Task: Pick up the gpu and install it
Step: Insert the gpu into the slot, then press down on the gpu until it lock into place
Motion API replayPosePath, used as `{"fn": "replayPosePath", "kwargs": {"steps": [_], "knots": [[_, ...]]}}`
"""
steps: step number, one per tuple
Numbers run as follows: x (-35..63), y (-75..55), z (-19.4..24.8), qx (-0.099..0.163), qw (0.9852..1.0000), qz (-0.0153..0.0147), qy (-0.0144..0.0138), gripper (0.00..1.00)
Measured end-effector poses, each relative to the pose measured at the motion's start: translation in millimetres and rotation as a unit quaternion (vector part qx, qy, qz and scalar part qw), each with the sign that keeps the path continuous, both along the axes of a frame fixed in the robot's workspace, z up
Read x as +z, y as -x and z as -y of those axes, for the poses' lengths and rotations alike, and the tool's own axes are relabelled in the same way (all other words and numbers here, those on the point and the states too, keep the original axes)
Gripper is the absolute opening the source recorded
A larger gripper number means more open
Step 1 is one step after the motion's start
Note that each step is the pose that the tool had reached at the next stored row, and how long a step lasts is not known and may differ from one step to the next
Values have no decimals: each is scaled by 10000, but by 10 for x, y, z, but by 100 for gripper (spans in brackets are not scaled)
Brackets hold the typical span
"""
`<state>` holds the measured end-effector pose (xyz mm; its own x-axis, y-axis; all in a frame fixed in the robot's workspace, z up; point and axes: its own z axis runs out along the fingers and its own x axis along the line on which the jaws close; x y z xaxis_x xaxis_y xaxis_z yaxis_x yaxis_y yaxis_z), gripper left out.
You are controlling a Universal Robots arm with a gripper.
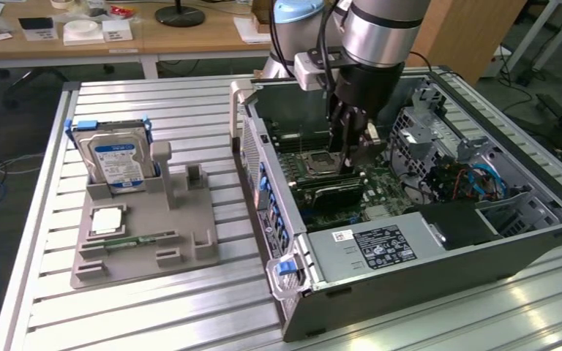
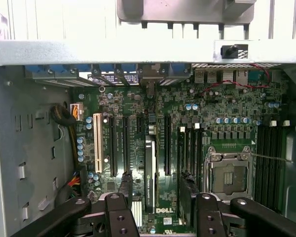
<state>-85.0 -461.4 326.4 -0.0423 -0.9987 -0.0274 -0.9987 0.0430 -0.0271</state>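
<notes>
Jaws (image 2: 155, 197) apart astride seated gpu (image 2: 149, 170).

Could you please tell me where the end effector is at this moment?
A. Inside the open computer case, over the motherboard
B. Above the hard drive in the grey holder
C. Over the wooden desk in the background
A: the end effector reaches down into the open computer case, jaws open, just above the motherboard, where the gpu stands on edge.
</notes>
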Motion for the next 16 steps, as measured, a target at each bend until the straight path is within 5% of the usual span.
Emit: {"fn": "replayPosePath", "kwargs": {"steps": [16], "knots": [[1,0,0,0,10000,0,1,51]]}}
